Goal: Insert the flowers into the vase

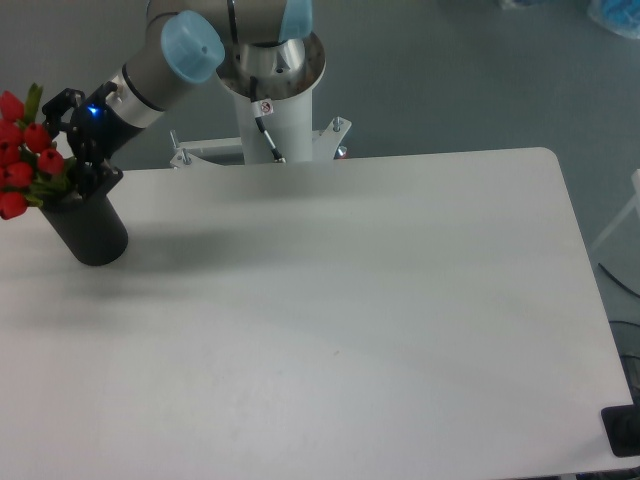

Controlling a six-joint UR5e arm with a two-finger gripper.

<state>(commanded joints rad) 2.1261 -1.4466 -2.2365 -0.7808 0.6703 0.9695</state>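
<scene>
I am reaching out over the far left corner of the white table [350, 300], my gripper [72, 140] hanging just above the mouth of the vase [88, 228]. The vase is standing there, tilted toward the left. The flowers [25, 155] are sitting in its mouth, red buds leaning out to the left (partly cut off by the frame edge). My fingers are sitting right beside the bunch; whether they are pinching it or spread, I cannot tell.
</scene>
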